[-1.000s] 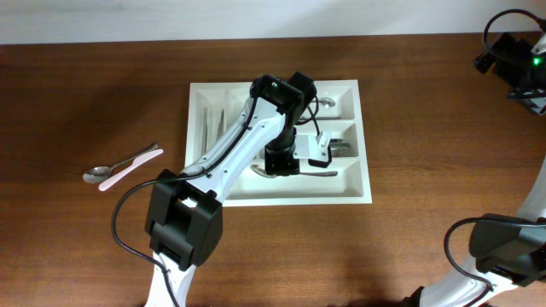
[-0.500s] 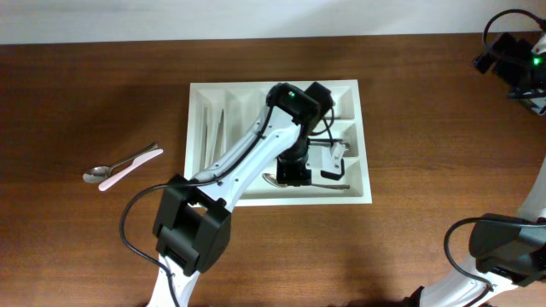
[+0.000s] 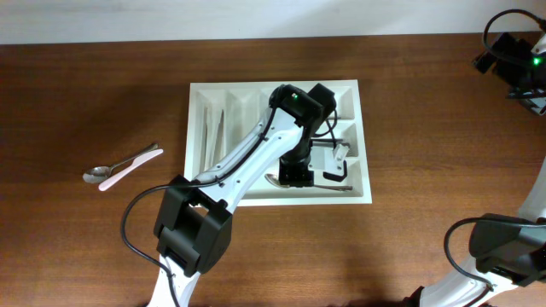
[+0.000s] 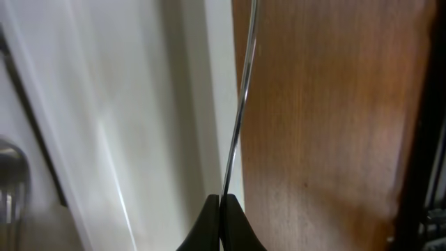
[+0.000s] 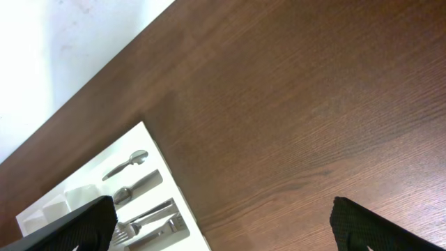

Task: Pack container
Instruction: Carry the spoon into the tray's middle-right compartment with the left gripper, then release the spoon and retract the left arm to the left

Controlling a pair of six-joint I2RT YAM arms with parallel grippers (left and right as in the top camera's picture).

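The left gripper [image 4: 221,207] is clamped shut on the handle of a thin metal utensil [image 4: 239,104], seen edge-on in the wrist view. We place it over the nearest long compartment of the container [image 3: 364,162], with the utensil running lengthwise there and its rounded end toward the container's left side.

The right gripper [image 5: 226,233] stands with its fingers wide apart and holds nothing. It is well off the container's far right corner, above bare table [image 3: 77,94].

The container sits flat at mid-table. Forks [image 5: 150,222] occupy its middle long compartment.

Well to the container's left, a metal spoon [image 3: 95,175] and a pink utensil [image 3: 132,165] lie side by side.
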